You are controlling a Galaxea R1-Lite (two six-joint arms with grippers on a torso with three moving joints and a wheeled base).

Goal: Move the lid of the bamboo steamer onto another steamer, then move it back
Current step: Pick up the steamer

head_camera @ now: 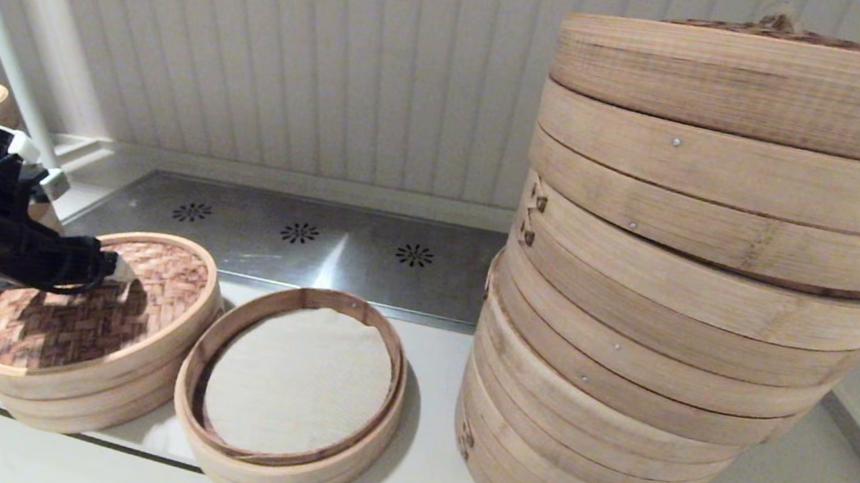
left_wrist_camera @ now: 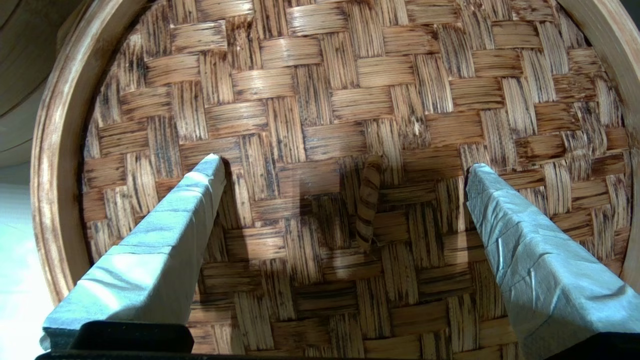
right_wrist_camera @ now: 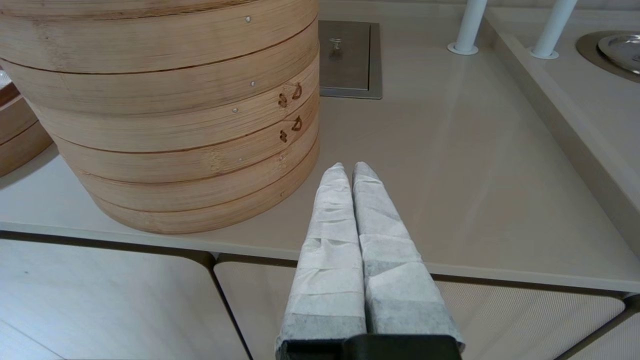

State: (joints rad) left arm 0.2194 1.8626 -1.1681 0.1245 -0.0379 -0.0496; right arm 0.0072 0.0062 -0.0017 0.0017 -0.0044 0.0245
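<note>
left gripper (left_wrist_camera: 342, 172) spread wide over lid (head_camera: 91, 298), straddling loop (left_wrist_camera: 368, 200) to pinch it | steamer (head_camera: 294, 389) bare beside, awaiting lid | right gripper (right_wrist_camera: 349, 172) pressed closed, parked

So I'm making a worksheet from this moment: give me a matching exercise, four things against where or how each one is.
1. bamboo steamer lid
2. another steamer
3. left gripper
4. right gripper

A. shut, over the counter's front edge
B. uncovered, white liner showing
C. open, fingers on either side of the centre loop
D. resting on the leftmost small basket

Pairs: 1-D, 2-B, 3-C, 4-A
</note>
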